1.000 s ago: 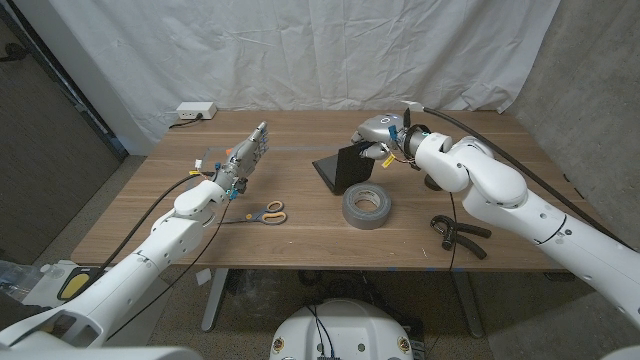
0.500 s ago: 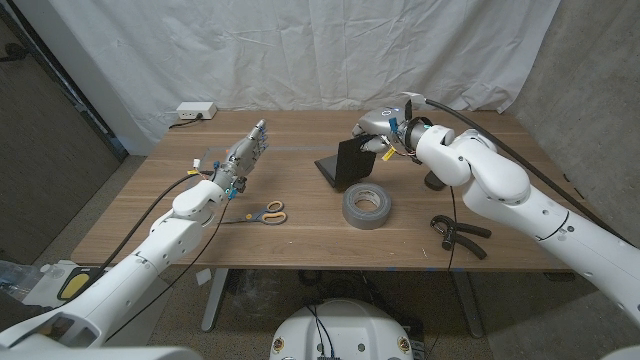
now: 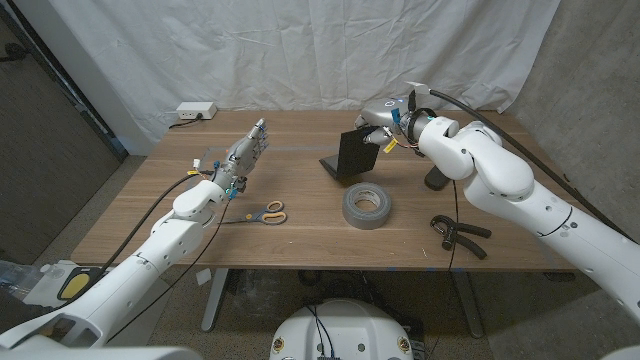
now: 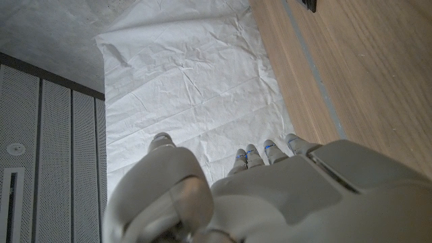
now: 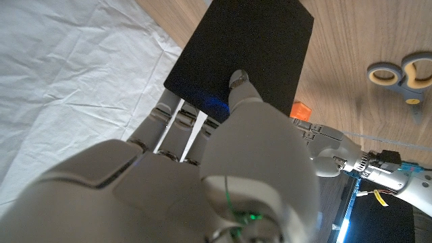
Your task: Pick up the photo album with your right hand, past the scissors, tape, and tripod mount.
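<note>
Wooden table (image 3: 300, 235), middle part: the right hand (image 3: 385, 125) pinches the stiff, light-looking photo album (image 3: 358, 158) by its top edge; smooth covers may slip.

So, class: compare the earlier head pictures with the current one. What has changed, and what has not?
The right hand, gripping the black photo album, has raised it more upright, mostly off the table. The left hand, scissors, tape roll and tripod mount stayed put.
</note>
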You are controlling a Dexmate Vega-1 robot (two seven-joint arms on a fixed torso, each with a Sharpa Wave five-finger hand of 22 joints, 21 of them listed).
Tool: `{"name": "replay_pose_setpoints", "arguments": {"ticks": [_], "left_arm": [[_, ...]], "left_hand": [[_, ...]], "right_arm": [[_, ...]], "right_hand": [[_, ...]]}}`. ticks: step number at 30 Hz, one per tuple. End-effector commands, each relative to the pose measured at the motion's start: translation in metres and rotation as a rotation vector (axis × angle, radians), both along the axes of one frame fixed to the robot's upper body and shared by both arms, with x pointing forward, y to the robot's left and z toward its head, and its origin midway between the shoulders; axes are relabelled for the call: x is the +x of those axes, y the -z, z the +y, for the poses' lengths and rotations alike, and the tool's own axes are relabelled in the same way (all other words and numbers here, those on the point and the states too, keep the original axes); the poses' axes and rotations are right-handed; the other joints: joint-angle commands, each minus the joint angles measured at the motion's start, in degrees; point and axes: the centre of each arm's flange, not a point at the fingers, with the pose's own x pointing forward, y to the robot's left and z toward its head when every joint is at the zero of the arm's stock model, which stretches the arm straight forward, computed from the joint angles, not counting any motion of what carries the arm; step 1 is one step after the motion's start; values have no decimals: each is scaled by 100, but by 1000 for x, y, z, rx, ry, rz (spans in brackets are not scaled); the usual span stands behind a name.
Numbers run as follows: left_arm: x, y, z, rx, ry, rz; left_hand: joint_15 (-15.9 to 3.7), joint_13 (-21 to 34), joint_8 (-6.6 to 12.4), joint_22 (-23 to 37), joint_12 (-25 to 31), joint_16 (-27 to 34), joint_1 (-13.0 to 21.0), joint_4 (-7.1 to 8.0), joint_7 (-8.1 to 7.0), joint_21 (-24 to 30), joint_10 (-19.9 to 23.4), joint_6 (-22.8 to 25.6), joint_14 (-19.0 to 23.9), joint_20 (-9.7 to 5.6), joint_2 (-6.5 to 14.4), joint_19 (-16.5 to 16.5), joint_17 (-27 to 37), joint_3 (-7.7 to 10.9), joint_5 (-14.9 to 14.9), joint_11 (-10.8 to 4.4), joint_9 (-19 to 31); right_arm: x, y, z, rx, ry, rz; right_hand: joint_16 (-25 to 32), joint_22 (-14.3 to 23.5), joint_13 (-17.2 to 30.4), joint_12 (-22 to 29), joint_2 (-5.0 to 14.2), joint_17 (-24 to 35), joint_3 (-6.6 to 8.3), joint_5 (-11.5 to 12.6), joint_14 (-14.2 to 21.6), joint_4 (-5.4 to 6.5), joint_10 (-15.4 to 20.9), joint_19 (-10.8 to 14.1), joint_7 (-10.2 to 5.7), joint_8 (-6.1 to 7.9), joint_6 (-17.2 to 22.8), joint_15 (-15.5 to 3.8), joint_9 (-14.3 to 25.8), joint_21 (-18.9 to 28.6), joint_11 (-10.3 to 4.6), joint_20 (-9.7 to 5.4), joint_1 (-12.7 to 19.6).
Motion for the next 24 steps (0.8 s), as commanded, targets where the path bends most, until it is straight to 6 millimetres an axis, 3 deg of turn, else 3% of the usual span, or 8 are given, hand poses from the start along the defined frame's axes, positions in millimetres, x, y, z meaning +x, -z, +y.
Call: {"name": "replay_pose_setpoints", "arguments": {"ticks": [1,24], "left_arm": [[-5,-2,-2,6,-5,-12],[-5,2,-2,11,-15,4]], "left_hand": [[13,18,-15,26,4,6,84,-7,-3,12,-30,27,-35,-423,-2,-46,24,-55,-22,17,32],[9,17,-12,25,8,9,143,-25,0,13,-21,36,-28,-405,43,-41,21,-53,-24,24,32]], "right_arm": [[-7,-7,-4,10,17,-14],[-18,-18,-1,6,24,-54]], "right_hand": [[29,20,44,-23,88,97,8,24,169,14,49,-20,-31,32,145,-688,78,64,-6,-832,7],[-20,7,62,-89,96,159,-3,25,239,23,104,-109,-43,0,187,-686,120,319,-10,-828,-9]]}}
